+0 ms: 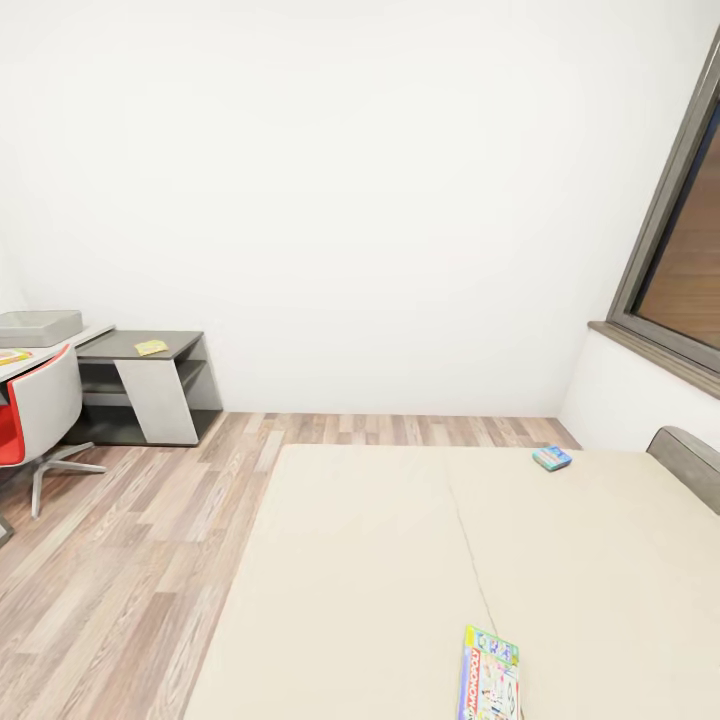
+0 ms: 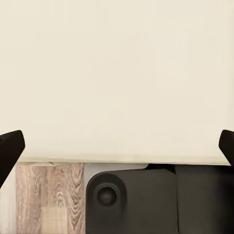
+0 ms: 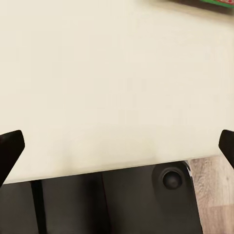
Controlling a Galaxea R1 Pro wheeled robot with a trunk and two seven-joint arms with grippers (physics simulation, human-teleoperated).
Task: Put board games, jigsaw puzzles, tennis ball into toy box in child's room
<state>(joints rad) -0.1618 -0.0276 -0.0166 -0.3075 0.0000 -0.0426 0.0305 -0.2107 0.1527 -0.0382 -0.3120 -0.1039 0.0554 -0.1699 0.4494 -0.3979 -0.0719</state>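
Both arms hang low at the bed [image 1: 380, 560] edge. Left gripper [image 2: 117, 141] and right gripper [image 3: 117, 141] each show dark fingertips [image 2: 10, 146] at opposite frame edges, so fingers spread wide, nothing held in either. Nearest toy: a board game [image 1: 489, 675] lying flat on the cream mattress, right at the near edge of the head view; its corner [image 3: 204, 3] also peeks into the right wrist view. Risk, as I judge it: the box is thin and flat on a soft surface, so fingers coming straight down may dig into the mattress or push the box away w/o getting under an edge; reaching from this side may also bump the base into the bed frame. Second board game [image 1: 552, 458] sits much farther, near the grey padded edge [image 1: 690, 455], a long reach that likely needs a drive around. Beyond the bed: wood-plank floor [image 1: 120, 540], red chair [image 1: 35, 415], then the worktop [image 1: 140, 346] w/ toy box [image 1: 40, 327], a jigsaw puzzle [image 1: 151, 347] on the dark section, another flat toy [image 1: 12, 356] partly cut off. White walls, window [image 1: 680, 260] to the right.
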